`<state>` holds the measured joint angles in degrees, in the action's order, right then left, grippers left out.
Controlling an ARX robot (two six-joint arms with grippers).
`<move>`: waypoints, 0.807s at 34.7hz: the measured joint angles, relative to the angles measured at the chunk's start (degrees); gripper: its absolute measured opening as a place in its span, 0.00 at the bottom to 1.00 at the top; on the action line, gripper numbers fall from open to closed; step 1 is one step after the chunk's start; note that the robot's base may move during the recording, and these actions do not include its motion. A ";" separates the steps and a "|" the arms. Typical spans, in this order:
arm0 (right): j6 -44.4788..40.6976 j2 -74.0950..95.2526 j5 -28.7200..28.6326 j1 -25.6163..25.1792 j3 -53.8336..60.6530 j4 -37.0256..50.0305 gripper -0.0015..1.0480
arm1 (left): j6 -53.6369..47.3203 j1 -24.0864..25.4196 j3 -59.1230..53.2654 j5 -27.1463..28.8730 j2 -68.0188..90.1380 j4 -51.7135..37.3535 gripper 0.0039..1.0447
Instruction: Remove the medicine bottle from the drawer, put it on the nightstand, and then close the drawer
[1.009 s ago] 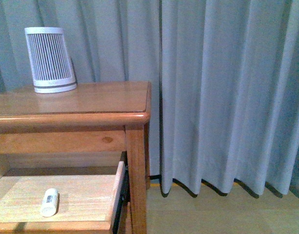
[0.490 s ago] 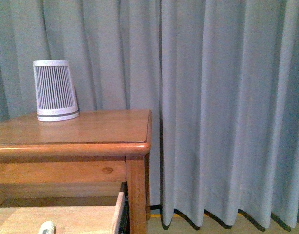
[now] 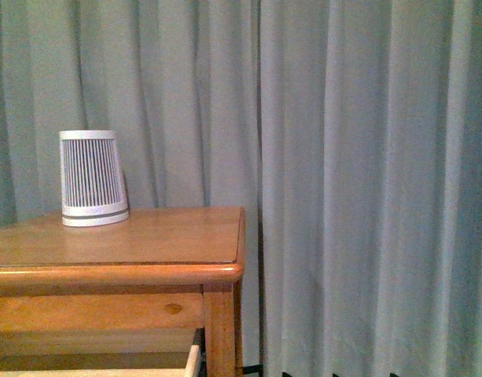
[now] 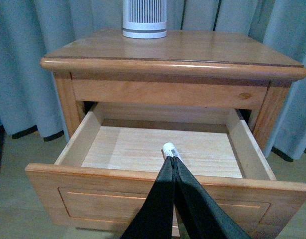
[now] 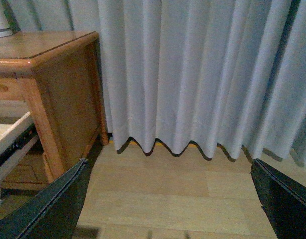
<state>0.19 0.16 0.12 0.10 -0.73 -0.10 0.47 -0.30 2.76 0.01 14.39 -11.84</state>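
The front view has tipped upward since a moment ago. The ribbed device (image 3: 92,179) and the nightstand (image 3: 147,236) sit lower in frame, and of the drawer (image 3: 107,367) only a sliver shows at the bottom edge, its floor now nearly out of sight. Only the left wrist view shows the medicine bottle (image 4: 168,148), lying on the open drawer's pale floor near the front panel, about midway across. The left claw (image 4: 171,160) points at the drawer with its fingers pressed together and nothing between them, the tips in line with the bottle. The right claw (image 5: 168,162) is spread wide above the floor (image 5: 158,199), beside the nightstand's side and facing the curtain (image 5: 193,74).
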 joint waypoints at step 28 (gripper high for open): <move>0.00 0.00 0.02 0.00 0.00 0.00 0.93 | -0.15 0.04 -2.19 -0.02 -14.03 11.80 0.02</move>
<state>0.19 0.16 0.14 0.10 -0.73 -0.10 0.32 -0.25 0.58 -0.01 0.36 -0.03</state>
